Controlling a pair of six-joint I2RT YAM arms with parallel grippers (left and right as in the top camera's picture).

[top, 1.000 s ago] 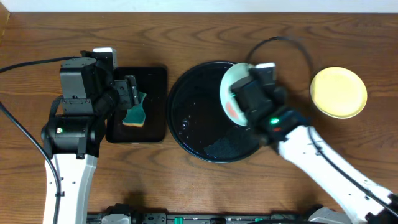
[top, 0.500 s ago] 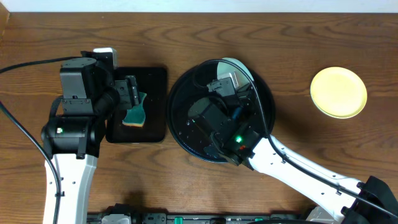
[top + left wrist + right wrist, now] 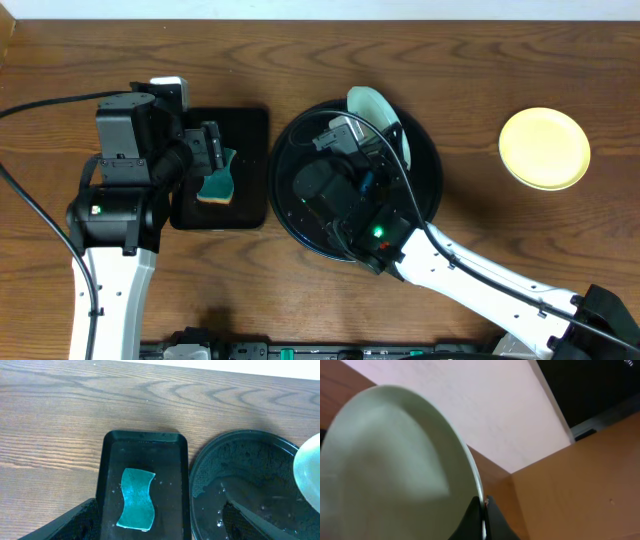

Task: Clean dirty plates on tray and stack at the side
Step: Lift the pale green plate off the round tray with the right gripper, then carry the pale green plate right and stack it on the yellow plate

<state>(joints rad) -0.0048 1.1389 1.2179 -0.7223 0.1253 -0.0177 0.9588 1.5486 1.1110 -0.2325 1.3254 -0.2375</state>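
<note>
L pincer (image 3: 212, 150): wide open, held nothing, hung near sponge (image 3: 136, 499), not touching.
Sponge: blue-green, lay flat in small tray (image 3: 250, 125).
R pincer (image 3: 484, 511): shut tight on rim of mint plate (image 3: 395, 460).
Mint plate: tipped up on edge, over back of round tray (image 3: 425, 190).
Yellow plate (image 3: 544, 149): flat on table (image 3: 480, 60), on R side, well apart from round tray.

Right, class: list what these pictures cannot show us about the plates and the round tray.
Overhead: the right arm covers much of the round tray; a plate beneath cannot be ruled out.
Overhead: the mint plate stands tilted, its face mostly hidden by the arm.
Left wrist: the right edge cuts off that plate.
</note>
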